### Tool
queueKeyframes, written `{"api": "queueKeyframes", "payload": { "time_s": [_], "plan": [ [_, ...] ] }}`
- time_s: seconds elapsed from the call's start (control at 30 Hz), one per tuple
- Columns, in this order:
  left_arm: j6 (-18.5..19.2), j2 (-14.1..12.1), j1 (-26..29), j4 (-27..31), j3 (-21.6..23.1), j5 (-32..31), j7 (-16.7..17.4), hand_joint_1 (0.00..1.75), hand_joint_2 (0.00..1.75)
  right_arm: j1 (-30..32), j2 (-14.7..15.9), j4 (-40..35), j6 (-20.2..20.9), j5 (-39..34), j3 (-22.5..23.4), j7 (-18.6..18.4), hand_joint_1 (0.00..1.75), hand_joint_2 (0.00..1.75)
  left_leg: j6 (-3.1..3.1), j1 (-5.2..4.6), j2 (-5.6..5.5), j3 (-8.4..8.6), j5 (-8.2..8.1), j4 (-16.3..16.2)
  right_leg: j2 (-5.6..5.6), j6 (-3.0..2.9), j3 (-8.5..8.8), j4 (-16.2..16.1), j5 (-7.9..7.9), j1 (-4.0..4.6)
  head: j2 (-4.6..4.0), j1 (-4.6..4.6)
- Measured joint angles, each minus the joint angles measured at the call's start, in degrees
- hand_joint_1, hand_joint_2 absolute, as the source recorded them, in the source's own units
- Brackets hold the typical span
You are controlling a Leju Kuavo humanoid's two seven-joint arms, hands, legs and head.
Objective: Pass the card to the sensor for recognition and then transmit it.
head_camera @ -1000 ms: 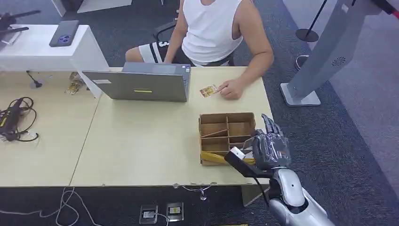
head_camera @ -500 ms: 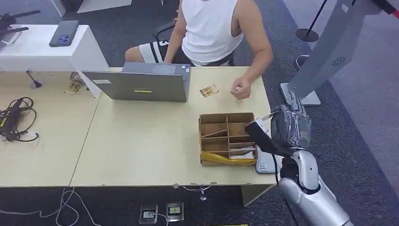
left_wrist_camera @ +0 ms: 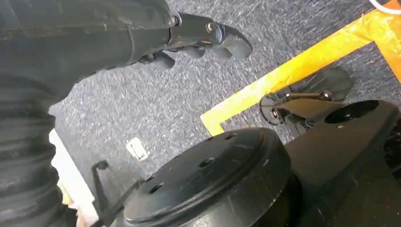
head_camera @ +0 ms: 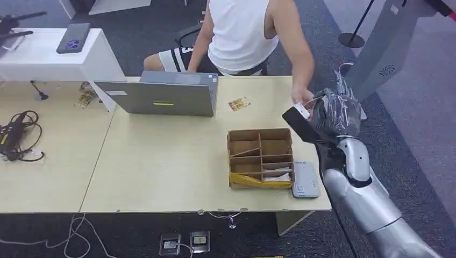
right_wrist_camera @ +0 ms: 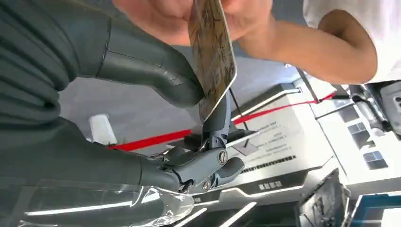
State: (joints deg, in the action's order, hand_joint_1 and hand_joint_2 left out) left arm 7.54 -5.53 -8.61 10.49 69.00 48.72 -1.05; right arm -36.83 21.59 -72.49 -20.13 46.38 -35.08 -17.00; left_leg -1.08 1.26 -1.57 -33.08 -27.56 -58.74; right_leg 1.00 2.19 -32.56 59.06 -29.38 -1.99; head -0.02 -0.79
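right hand point(head_camera: 337, 113) is hanging up off the table's right edge, out over the dark carpet, with the card point(right_wrist_camera: 213, 52) pinched between the thick thumb and a dark finger in the right wrist view. the person's hand point(head_camera: 302, 98) is right there on the card too, gripping its other end, so both are holding it at once. in the head view the card itself is too hidden to make out, you're just seeing the black wrist camera block sticking out toward the table and the person's fingers meeting the robot's.

moving outward, the cardboard divider box point(head_camera: 261, 156) is sitting near the table's right front corner, and the grey sensor pad point(head_camera: 305, 180) is lying flat just beside the box's right side, close to the table edge point(head_camera: 215, 209). a second card point(head_camera: 238, 104) is lying on the table by the laptop point(head_camera: 161, 95), well apart from the hand. lots of bare tabletop is showing left of the box.

to the right of the hand, the base of a grey kiosk stand point(head_camera: 344, 110) is standing on the carpet pretty near.

left hand point(left_wrist_camera: 198, 40) is hanging down over grey carpet and yellow floor tape point(left_wrist_camera: 302, 66), fingers open with nothing in them.
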Motion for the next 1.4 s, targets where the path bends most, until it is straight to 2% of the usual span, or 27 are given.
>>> {"api": "queueKeyframes", "payload": {
  "time_s": [0.13,0.33,0.37,0.4,0.43,0.47,0.73,1.07,1.27,1.33,1.4],
  "plan": [
    [0.0,0.0,-0.5,0.0,0.0,-0.4,0.0,0.00,1.75,-5.6,-2.0,6.2,0.6,-0.2,-0.9,1.9,1.75,1.75,0.03,0.01,-0.08,-0.01,0.03,0.0,-0.06,0.00,0.02,0.0,0.00,0.01,0.00,-0.02],
    [0.0,0.0,-0.7,0.0,0.0,-0.4,0.0,0.00,1.75,-9.5,-4.7,13.2,0.4,0.2,-2.6,3.2,1.75,1.75,0.03,0.01,-0.13,-0.03,0.02,0.0,-0.11,0.00,0.01,0.0,0.00,0.01,0.00,-0.02],
    [0.0,0.0,-0.7,0.0,0.0,-0.4,0.1,0.00,1.75,-10.0,-5.2,14.3,0.3,0.3,-3.0,3.4,1.41,1.75,0.03,0.01,-0.13,-0.02,0.02,0.0,-0.10,0.00,0.00,0.0,0.00,0.01,0.00,-0.02],
    [0.0,0.0,-0.7,0.0,0.0,-0.4,0.1,0.00,1.75,-10.4,-5.7,15.5,0.3,0.3,-3.4,3.5,0.94,1.75,0.03,0.01,-0.13,-0.02,0.02,0.0,-0.08,0.00,0.00,0.0,0.00,0.01,0.00,-0.02],
    [0.0,0.0,-0.8,0.0,0.1,-0.4,0.1,0.00,1.75,-10.7,-6.2,16.7,0.1,0.3,-3.6,3.6,0.17,1.75,0.03,0.01,-0.13,-0.02,0.02,0.0,-0.09,0.00,0.00,0.0,0.00,0.01,0.00,0.00],
    [0.0,0.1,-0.7,0.0,0.1,-0.4,0.2,0.00,1.75,-11.0,-6.6,17.6,0.1,0.3,-4.0,3.7,0.00,1.75,0.03,0.01,-0.13,-0.01,0.02,0.0,-0.09,0.00,0.00,0.0,0.00,0.01,0.00,-0.02],
    [0.0,0.2,-0.7,0.0,0.4,-0.4,0.3,0.00,1.75,-11.6,-8.7,23.4,-1.4,-0.3,-6.0,3.8,0.00,1.75,0.04,0.01,-0.16,-0.02,0.04,0.0,-0.15,0.00,0.01,0.0,0.00,0.01,0.00,-0.02],
    [0.0,0.2,-0.6,0.0,0.4,0.0,0.3,0.00,1.75,-11.9,-8.7,24.8,-7.3,-2.9,-6.8,3.5,0.00,1.75,0.04,0.01,-0.15,0.00,0.03,0.0,-0.12,0.00,-0.02,0.0,0.00,0.00,0.00,-0.02],
    [0.0,0.2,-0.1,0.0,0.4,0.5,0.4,0.00,1.75,-11.7,-5.9,20.8,-14.7,-2.9,-6.2,1.0,0.00,1.75,0.05,0.00,-0.15,0.03,0.04,0.0,-0.13,0.00,-0.03,0.0,0.00,0.00,0.00,-0.02],
    [0.0,0.1,0.0,0.0,0.4,0.6,0.3,0.00,1.75,-11.1,-4.2,18.5,-17.5,-1.3,-5.2,-0.9,0.00,1.75,0.05,-0.01,-0.14,0.04,0.04,0.0,-0.09,0.00,-0.03,-0.1,0.00,-0.01,0.00,0.00],
    [0.0,0.0,0.2,0.0,0.4,0.6,0.3,0.00,1.75,-9.6,-2.2,15.4,-18.3,1.8,-3.7,-3.0,0.00,1.75,0.06,-0.01,-0.15,0.06,0.04,-0.1,-0.10,0.00,0.00,-0.1,0.00,-0.01,0.00,0.02]
  ]
}}
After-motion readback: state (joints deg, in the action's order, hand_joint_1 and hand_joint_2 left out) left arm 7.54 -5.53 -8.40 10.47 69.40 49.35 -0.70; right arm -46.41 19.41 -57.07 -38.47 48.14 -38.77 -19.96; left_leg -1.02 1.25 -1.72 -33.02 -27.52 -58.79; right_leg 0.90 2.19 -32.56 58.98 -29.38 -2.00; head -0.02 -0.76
